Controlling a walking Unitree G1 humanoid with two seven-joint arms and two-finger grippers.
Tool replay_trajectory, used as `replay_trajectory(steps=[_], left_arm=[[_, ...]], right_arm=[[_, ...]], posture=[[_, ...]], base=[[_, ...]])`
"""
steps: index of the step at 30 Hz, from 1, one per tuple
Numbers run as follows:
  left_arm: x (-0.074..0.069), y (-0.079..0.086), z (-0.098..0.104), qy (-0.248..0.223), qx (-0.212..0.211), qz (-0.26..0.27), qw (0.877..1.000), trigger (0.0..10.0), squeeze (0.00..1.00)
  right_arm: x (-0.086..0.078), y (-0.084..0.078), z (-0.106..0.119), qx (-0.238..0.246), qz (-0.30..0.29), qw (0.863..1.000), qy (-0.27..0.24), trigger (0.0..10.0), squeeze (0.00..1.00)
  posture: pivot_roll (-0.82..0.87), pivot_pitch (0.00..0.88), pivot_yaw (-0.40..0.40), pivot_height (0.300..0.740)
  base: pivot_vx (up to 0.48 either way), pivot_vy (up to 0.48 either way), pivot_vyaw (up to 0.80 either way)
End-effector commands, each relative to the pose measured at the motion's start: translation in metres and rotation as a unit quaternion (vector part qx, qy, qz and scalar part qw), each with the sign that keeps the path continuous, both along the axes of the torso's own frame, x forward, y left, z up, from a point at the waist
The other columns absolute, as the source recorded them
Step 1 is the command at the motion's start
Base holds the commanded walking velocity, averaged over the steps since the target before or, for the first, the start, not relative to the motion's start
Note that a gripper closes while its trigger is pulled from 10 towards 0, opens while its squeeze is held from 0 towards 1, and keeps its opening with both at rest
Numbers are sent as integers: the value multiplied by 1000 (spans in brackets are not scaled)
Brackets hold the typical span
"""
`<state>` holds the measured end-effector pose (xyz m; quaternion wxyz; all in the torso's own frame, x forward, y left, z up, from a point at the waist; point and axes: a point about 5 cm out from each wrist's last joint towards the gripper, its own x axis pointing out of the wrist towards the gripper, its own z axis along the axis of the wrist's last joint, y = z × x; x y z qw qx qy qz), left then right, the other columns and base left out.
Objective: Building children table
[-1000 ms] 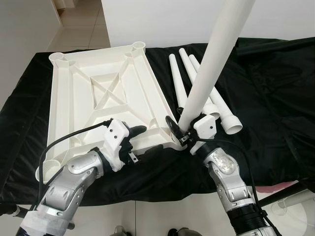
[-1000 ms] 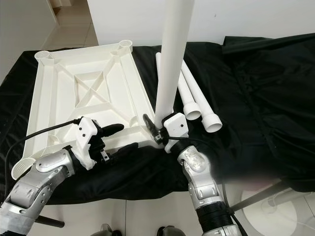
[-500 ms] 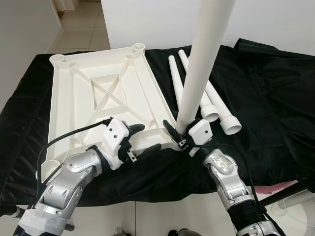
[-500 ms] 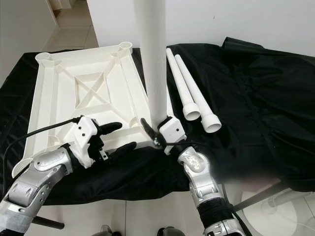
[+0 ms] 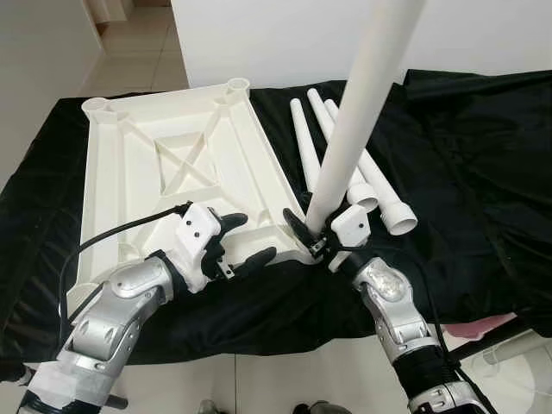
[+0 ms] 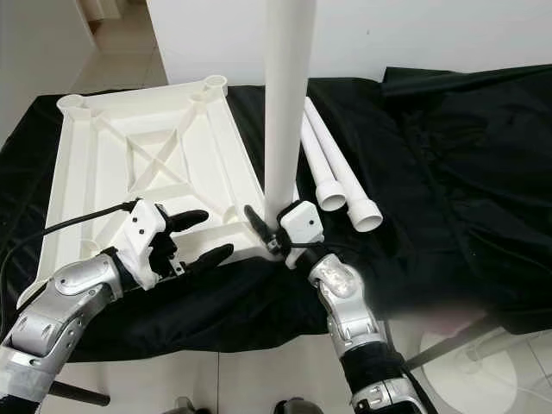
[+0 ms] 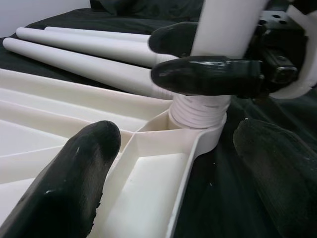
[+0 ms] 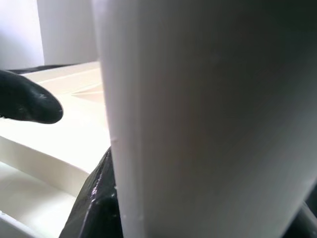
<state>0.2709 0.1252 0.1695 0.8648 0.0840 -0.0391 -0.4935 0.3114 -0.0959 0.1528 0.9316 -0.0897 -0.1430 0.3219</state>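
A white table top (image 5: 172, 172) lies upside down on the black cloth. My right gripper (image 6: 274, 226) is shut on a white table leg (image 5: 362, 112) low on its shaft. The leg stands almost upright, leaning a little to the right. Its threaded end (image 7: 200, 111) sits in the table top's near right corner socket. My left gripper (image 5: 250, 237) is open just left of that corner, one finger over the table top's near rim and the other over the cloth. The right wrist view has the held leg (image 8: 208, 119) close up.
Three loose white legs (image 5: 362, 172) lie side by side on the black cloth (image 5: 466, 155) right of the table top. The cloth-covered table's front edge runs just behind my wrists. Pale tiled floor (image 5: 138, 52) lies at the far left, and a white round base (image 6: 483, 371) at the lower right.
The held leg swung from a rightward lean towards upright, then tipped slightly right again. The left gripper stays open by the corner. The camera shifted slightly.
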Motion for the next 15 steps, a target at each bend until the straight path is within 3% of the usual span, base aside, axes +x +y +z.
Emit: replay_trajectory(steps=[1,10,15], left_arm=[[0,4,-1,-2,15,-23,1000,10000,0],[-1,4,-2,-2,17,-23,1000,10000,0],[0,6,-2,-4,18,-20,1000,10000,0]], right_arm=[[1,-1,-32,-21,-6,994,106,10000,0],[4,-2,-35,-32,-8,990,134,10000,0],[6,-3,-36,-1,-23,986,168,10000,0]], posture=[[-28,125,8,740],[-25,123,3,740],[-22,118,-1,740]], base=[[0,0,0],[0,0,0],[0,0,0]])
